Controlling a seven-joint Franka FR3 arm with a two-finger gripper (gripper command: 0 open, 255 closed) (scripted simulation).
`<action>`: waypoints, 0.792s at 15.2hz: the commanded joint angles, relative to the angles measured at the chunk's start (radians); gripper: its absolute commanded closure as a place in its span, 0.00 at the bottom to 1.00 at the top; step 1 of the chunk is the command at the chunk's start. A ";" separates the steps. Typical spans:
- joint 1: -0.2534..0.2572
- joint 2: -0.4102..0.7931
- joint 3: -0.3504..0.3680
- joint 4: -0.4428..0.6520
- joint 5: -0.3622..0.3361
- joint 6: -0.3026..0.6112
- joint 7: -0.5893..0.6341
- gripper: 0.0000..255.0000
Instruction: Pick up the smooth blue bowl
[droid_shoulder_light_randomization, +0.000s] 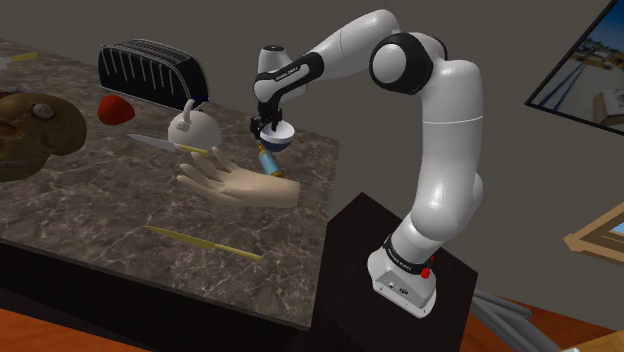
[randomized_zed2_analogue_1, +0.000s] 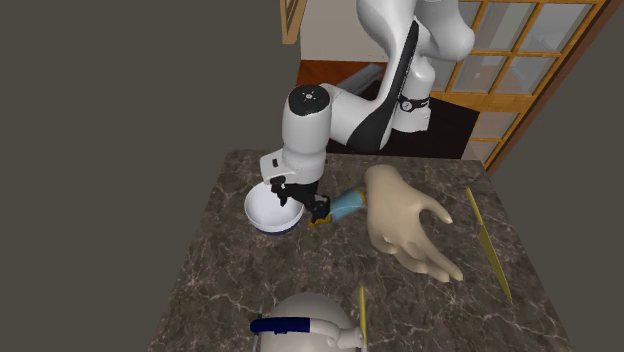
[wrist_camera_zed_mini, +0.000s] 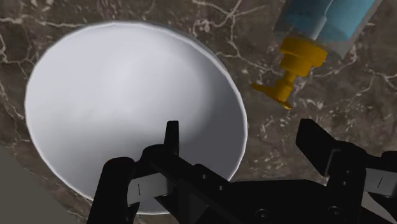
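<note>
Finds the bowl (randomized_zed2_analogue_1: 262, 215), white inside, close to the tabletop (randomized_zed2_analogue_1: 230, 270) corner at the second exterior view's upper left. Notes the pincer (wrist_camera_zed_mini: 242, 130) open over it, fingers (wrist_camera_zed_mini: 172, 135) apart and straddling the rim: one fingertip inside the bowl, the other outside, neither gripping. Records a blue tube (wrist_camera_zed_mini: 327, 19) with a yellow tip just beside the bowl, between it and a pale model hand (randomized_zed2_analogue_1: 405, 215). Sees that the bowl rests on the tabletop

1 round, smooth bowl (wrist_camera_zed_mini: 127, 102) stood upright, mouth up and empty. Its inside was plain white, its outer wall dark blue. It lay close to an edge of the dark marbled countertop (randomized_zed2_analogue_1: 300, 290).
</note>
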 joint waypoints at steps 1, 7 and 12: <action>-0.002 0.027 -0.002 0.009 -0.001 0.001 -0.001 0.00; -0.002 0.053 -0.003 0.013 -0.002 0.022 0.000 1.00; -0.002 0.053 -0.003 0.014 -0.002 0.022 0.000 1.00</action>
